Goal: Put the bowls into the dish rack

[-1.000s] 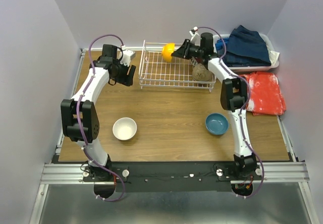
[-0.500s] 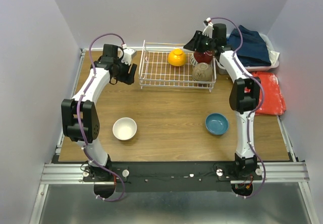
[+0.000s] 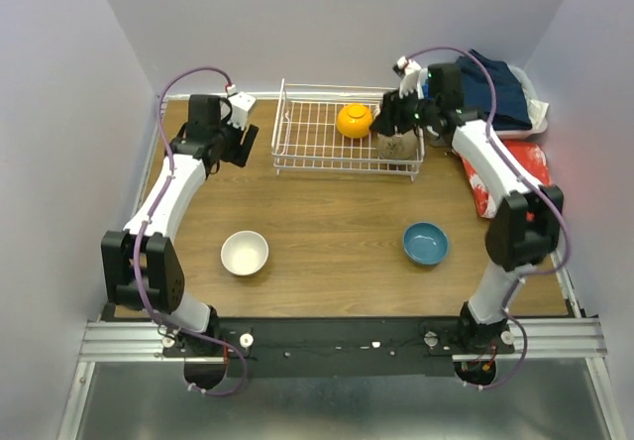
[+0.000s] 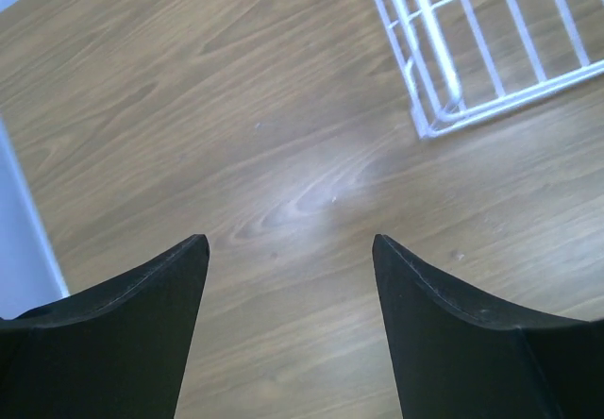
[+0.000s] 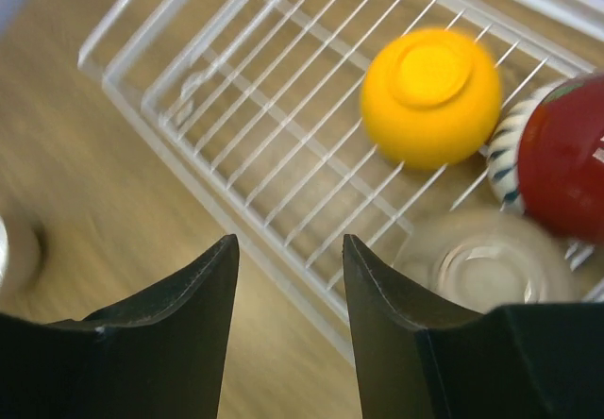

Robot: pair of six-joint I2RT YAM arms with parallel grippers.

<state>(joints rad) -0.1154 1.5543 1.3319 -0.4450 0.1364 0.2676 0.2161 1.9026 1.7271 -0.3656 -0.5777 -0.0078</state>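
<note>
Progress: partway. The dish rack [image 3: 307, 145] sits far centre.

Inside it, at the right end:
- orange bowl [image 5: 429, 93], upside down
- red bowl [image 5: 566, 150], just beside the orange one
- tan bowl [image 3: 398, 149], nearer
- striped rim [image 5: 503, 169], which seems part of the red one (blurred, not certain)

Left to load: white bowl [image 3: 245, 253] near left and blue bowl [image 3: 426, 243] near right, both on the table [image 3: 337, 212].

Right gripper [image 5: 290, 242] hangs over the rack with its jaws partly apart, empty. Left gripper [image 4: 291, 242] is wide and empty, over wood just left of the rack.

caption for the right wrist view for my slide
Open right hand over the white wire dish rack, which contains an upside-down orange bowl and a red bowl.
</note>
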